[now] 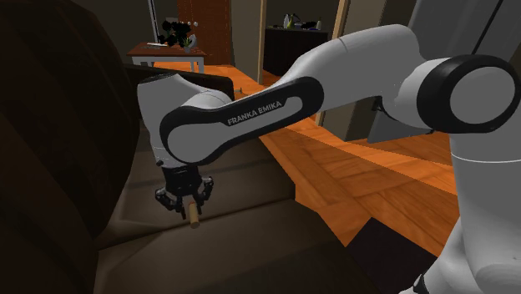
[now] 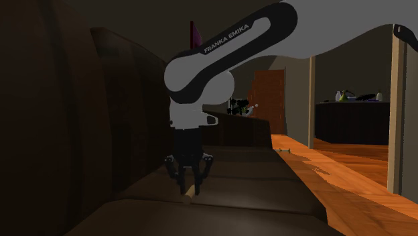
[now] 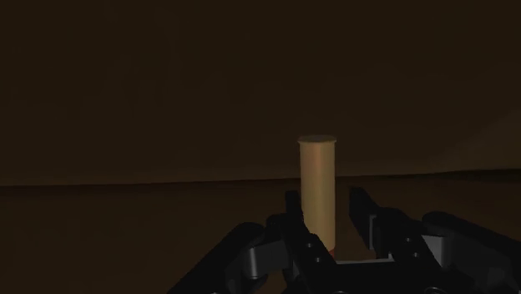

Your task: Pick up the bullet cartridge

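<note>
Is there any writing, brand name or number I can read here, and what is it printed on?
"FRANKA EMIKA": white letters on the black panel of the arm, readable in the shoulder view and the second exterior view.
No other text is readable; the tan bullet cartridge shows no marking.

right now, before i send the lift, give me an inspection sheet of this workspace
surface: dark brown sofa seat, with the backrest behind it
job's things: tan bullet cartridge, lying on its side on the seat
clutter: nothing seen
claw: black claw pointing down, set around the cartridge; grip not clear
cables: nothing seen
surroundings: orange wood floor; small table with dark items on top; dark counter across the room
</note>
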